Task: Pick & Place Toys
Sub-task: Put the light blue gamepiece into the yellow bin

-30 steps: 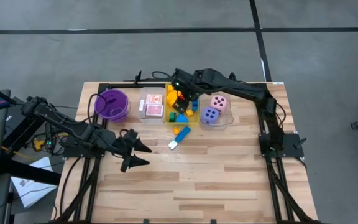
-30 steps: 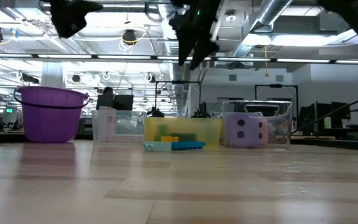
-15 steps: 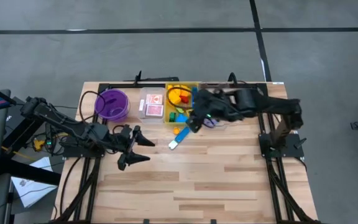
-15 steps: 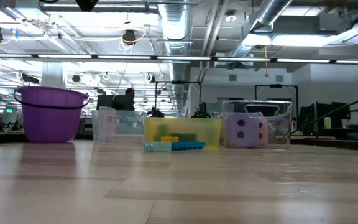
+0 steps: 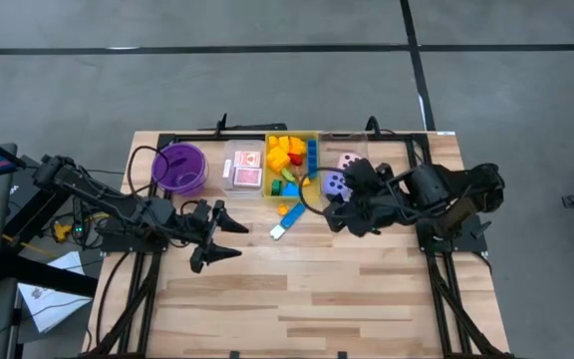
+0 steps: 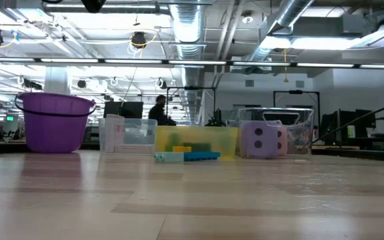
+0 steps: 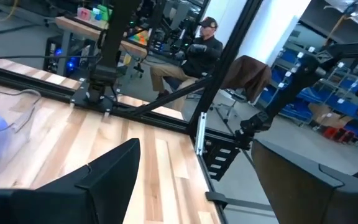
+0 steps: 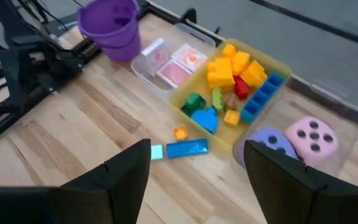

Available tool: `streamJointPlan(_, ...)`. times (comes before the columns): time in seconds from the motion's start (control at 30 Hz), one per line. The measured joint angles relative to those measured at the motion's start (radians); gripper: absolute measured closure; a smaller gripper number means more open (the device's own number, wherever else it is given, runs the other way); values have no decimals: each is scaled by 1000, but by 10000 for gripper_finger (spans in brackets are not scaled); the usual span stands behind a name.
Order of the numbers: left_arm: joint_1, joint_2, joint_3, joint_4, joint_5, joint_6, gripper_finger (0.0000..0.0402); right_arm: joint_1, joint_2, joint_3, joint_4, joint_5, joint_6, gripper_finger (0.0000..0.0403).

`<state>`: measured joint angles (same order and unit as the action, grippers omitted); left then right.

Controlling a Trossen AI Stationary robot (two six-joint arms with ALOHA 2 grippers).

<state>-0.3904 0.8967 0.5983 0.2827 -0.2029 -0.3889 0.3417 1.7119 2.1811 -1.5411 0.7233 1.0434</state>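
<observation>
Left pincer [image 5: 229, 239] lower left of centre, fingers spread, empty, over bare surface [image 5: 317, 289]. Purple bowl [image 5: 179, 168] upper left, cards [image 5: 247, 170] in clear bin beside it, blocks [image 5: 289, 160] in yellow bin, a few blocks [image 5: 287, 221] loose below it. Right pincer [image 5: 339, 204] spread, empty, near purple die [image 5: 336, 183] and pink die [image 5: 350, 160]

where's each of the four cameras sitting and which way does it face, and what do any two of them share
High view: above the table, looking straight down; left gripper open, right gripper open, both arms in view.
Low view: at table-top height, looking level across at the purple bowl and yellow bin; only the tip of the left gripper shows, at the top edge.
Left wrist view: looks along the table past its own fingers toward a seated person.
Right wrist view: looks down past its own fingers at the yellow bin.
Shared: the high and right wrist views both show the blue block lying outside the bin.
</observation>
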Motion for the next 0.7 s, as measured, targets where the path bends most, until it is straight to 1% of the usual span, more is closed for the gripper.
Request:
streamJointPlan(0.1,-3,0,0,-26,-55,0,97,28,0,0,-32,0,63,152)
streamJointPlan(0.3,-34,0,0,-93,-150,-7,97,89,-15,0,-30,-2,83,152)
streamJointPlan(0.43,-70,23,6,-105,-243,-12,97,129,-45,0,-30,-4,83,152)
streamJointPlan(0.53,-91,99,50,-135,-278,-8,97,157,-72,0,-30,-3,83,152)
streamJointPlan(0.63,-113,222,131,-195,-307,16,97,190,-100,0,-30,10,83,152)
streamJointPlan(0.7,-130,315,202,-264,-349,46,96,217,-118,0,-30,28,83,152)
